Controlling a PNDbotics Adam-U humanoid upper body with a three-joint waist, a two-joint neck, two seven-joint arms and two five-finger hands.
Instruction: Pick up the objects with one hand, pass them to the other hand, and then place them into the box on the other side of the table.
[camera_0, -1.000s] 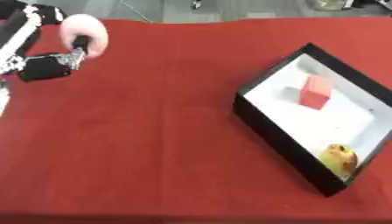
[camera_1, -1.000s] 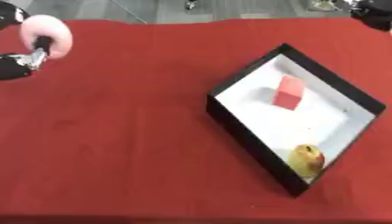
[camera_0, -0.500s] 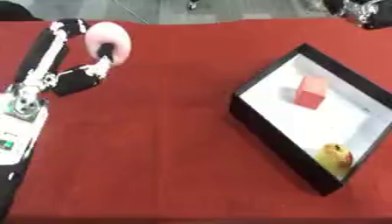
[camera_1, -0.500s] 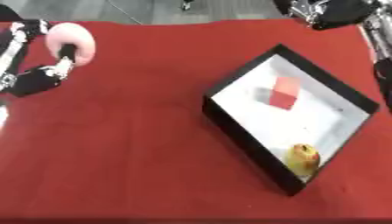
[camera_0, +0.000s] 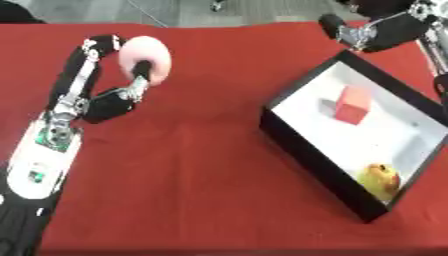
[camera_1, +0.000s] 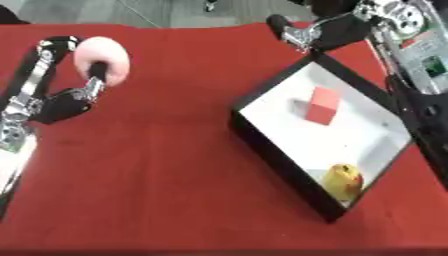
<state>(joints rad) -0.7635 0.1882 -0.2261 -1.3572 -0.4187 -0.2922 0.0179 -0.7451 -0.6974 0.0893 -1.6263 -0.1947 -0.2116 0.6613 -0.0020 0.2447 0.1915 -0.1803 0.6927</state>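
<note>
A pale pink rounded object (camera_0: 145, 54) is held up over the red table at the upper left, with my left hand (camera_0: 112, 95) curled round it. My right hand (camera_1: 325, 31) comes in at the upper right, above the far corner of the box; its fingers point left and look relaxed. The black box with a white floor (camera_0: 381, 142) lies on the right side. Inside it are a red cube (camera_0: 353, 104) and a yellow-red apple (camera_0: 381, 178).
The red tablecloth (camera_0: 192, 160) covers the whole table. Grey floor shows beyond the far edge. My left forearm (camera_0: 44, 155) runs along the left side.
My left hand has carried the pink object rightward, toward the table's middle. My right arm has come into view at the upper right and moved toward the box's far corner.
</note>
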